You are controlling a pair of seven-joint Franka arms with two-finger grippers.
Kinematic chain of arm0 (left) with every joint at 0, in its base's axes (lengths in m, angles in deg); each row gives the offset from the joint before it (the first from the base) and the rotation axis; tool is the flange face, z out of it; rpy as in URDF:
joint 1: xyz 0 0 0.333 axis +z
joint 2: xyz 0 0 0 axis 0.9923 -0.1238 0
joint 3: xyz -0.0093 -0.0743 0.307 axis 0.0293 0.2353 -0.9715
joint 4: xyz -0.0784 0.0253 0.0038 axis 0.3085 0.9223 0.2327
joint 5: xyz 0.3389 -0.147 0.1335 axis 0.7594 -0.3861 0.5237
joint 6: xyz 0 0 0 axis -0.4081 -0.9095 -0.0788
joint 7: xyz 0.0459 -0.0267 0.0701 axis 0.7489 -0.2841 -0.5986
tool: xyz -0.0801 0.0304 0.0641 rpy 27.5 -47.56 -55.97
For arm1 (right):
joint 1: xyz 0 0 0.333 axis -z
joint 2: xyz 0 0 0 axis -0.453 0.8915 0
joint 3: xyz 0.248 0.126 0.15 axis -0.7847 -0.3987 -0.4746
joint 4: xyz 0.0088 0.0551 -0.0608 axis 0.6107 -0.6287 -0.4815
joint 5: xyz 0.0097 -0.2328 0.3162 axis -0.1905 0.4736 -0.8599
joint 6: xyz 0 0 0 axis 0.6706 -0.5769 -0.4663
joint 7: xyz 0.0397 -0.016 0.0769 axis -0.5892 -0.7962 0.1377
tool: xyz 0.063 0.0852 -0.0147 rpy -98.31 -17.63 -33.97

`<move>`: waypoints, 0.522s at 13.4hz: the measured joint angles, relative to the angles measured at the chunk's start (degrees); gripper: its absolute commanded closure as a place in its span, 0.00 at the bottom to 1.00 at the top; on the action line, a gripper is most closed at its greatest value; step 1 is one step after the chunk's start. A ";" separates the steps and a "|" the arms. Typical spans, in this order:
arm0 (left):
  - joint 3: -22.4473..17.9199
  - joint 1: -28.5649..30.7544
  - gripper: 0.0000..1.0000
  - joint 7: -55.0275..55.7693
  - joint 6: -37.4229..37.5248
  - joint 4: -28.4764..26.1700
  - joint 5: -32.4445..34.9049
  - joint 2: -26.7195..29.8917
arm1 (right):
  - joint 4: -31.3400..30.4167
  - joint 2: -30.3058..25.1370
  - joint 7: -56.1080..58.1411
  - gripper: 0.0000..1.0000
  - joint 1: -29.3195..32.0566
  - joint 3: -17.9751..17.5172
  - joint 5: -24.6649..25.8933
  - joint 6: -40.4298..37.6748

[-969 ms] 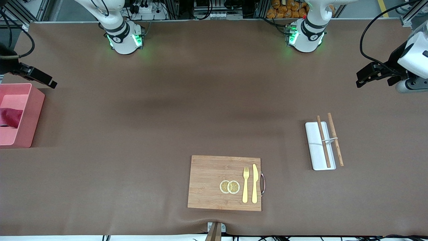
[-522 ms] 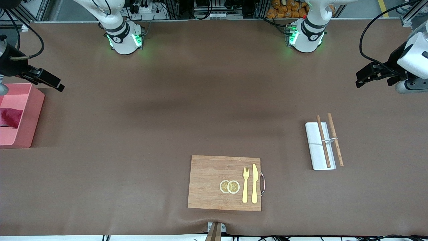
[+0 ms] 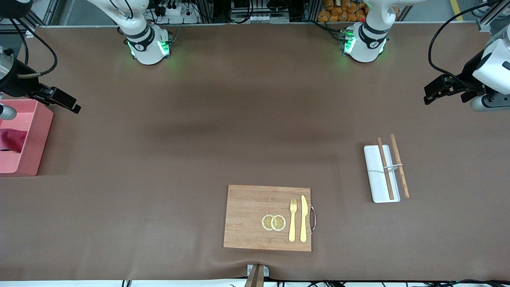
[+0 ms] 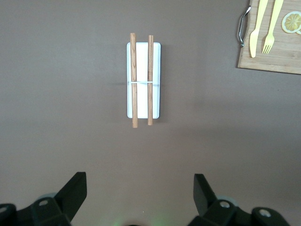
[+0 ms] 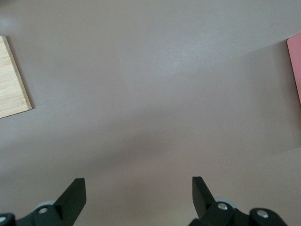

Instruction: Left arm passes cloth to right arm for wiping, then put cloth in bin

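Observation:
The raspberry cloth [image 3: 12, 140] lies bunched inside the salmon-pink bin [image 3: 34, 151] at the right arm's end of the table. My right gripper [image 3: 65, 102] is open and empty, up over bare table beside the bin; in the right wrist view its fingers [image 5: 75, 194] stand wide apart over the brown mat, and a corner of the bin [image 5: 295, 66] shows. My left gripper [image 3: 432, 92] is open and empty, up over the left arm's end of the table; its fingers [image 4: 75, 189] stand apart over bare mat.
A white tray [image 3: 376, 175] with two wooden sticks [image 3: 385, 168] lies toward the left arm's end; it also shows in the left wrist view [image 4: 144, 79]. A wooden cutting board [image 3: 255, 217] with lemon slices, fork and knife lies near the front edge.
My right gripper has moved away from the bin toward the table's middle, empty. The cloth stays in the bin. The left arm has barely moved.

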 measured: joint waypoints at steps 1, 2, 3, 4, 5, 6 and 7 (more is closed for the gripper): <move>0.00 0.00 0.00 0.00 -0.02 -0.03 0.00 0.00 | 0.01 0.23 0.33 0.00 -0.39 0.22 0.01 0.14; 0.00 0.00 0.00 0.00 -0.03 -0.07 0.00 0.00 | 0.01 0.45 0.45 0.00 -2.08 1.42 0.04 0.22; 0.00 0.00 0.00 0.00 -0.04 -0.10 0.00 0.00 | 0.02 0.66 0.45 0.00 -4.96 3.85 0.10 0.26; 0.00 0.00 0.00 0.00 -0.06 -0.13 0.00 0.00 | 0.02 0.84 0.69 0.00 -8.56 7.27 0.15 0.35; 0.00 0.00 0.00 0.00 -0.06 -0.16 0.00 0.00 | 0.03 1.04 1.75 0.00 -11.70 10.60 0.34 0.54; 0.00 0.00 0.00 0.00 -0.07 -0.21 0.00 0.00 | 0.15 1.35 3.68 0.00 -14.04 13.47 0.76 0.94; 0.00 0.00 0.00 0.00 -0.08 -0.26 0.00 0.00 | 0.65 1.88 6.59 0.00 -15.49 15.79 1.35 1.67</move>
